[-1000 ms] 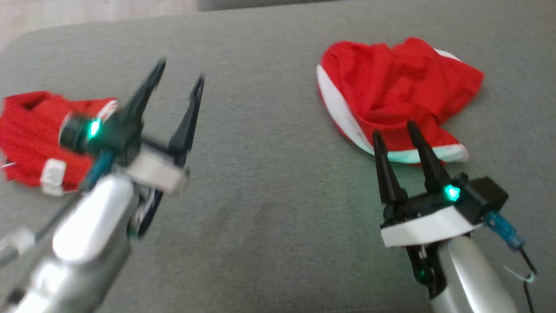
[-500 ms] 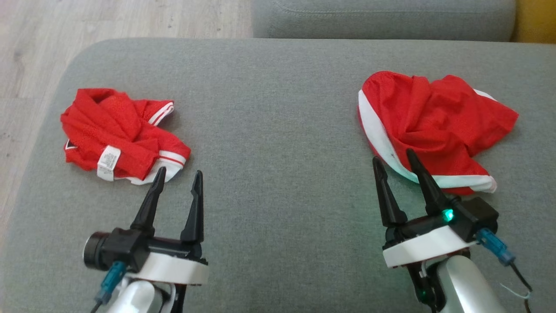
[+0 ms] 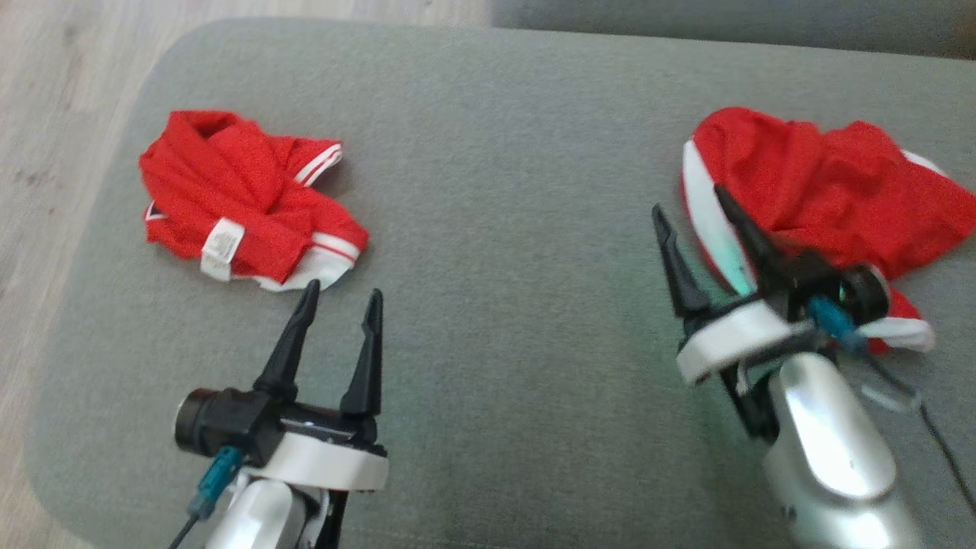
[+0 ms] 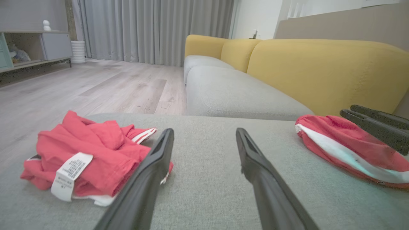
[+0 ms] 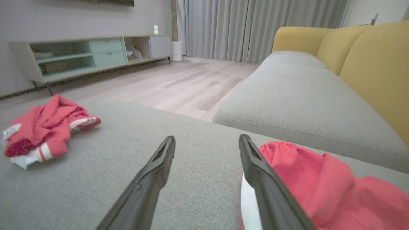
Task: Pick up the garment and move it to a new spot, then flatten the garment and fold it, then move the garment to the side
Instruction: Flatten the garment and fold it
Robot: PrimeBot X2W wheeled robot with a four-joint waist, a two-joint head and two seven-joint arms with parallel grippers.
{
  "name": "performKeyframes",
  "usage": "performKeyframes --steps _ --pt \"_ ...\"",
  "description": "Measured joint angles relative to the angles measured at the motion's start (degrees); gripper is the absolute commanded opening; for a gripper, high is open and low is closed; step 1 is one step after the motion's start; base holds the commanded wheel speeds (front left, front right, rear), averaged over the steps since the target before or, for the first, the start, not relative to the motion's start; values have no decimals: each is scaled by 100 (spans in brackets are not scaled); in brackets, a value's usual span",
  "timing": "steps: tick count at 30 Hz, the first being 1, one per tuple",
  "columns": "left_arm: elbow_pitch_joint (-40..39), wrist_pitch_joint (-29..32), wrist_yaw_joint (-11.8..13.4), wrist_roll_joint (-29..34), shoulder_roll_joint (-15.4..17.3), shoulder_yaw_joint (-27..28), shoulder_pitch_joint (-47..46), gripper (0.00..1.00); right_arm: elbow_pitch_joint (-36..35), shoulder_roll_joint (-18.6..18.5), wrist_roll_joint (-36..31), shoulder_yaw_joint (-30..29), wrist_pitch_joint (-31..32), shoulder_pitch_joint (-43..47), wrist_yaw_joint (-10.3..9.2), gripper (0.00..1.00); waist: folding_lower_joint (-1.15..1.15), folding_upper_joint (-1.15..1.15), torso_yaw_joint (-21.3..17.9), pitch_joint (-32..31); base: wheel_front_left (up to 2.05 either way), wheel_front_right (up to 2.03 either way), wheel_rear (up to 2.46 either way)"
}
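The right gripper point(image 3: 688, 200), fingers apart and empty, is nearer: the red garment point(image 3: 823, 175) lies just ahead to its right, its white band point(image 3: 698, 187) facing the fingers. The left gripper point(image 3: 342, 290) has its fingers apart too.

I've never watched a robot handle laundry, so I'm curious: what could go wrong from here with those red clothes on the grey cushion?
The crumpled red-and-white mesh garment by the right arm's open jaws is bunched, so a pinch may catch several layers and hinder flattening. The smaller crumpled red garment with a white label lies near the edge of the grey fabric cushion, above the wooden floor; a nudge could drop it.
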Motion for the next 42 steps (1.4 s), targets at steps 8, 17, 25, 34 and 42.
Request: performKeyframes --steps 8,17,25,34,42 --pt "341 0 -379 229 -426 65 -244 100 1300 -19 -927 -839 651 -1134 0 100 0 0 507 330 0 0 0" --pt "489 0 -676 471 -684 248 -294 100 2159 -19 -2029 -2201 1023 -1630 0 100 1 0 960 637 0 0 0" --pt "512 0 -792 605 -812 387 -364 100 2659 -27 -2045 -2253 708 -1902 0 0 0 0 909 714 0 0 0" --pt "553 0 -829 701 -831 589 -348 100 2847 -64 -880 -743 -111 -1843 0 0 -1 0 634 438 0 0 0" --pt "557 0 -875 809 -833 755 -263 100 1989 -82 594 1573 -135 -951 0 0 -1 0 289 31 0 0 0"
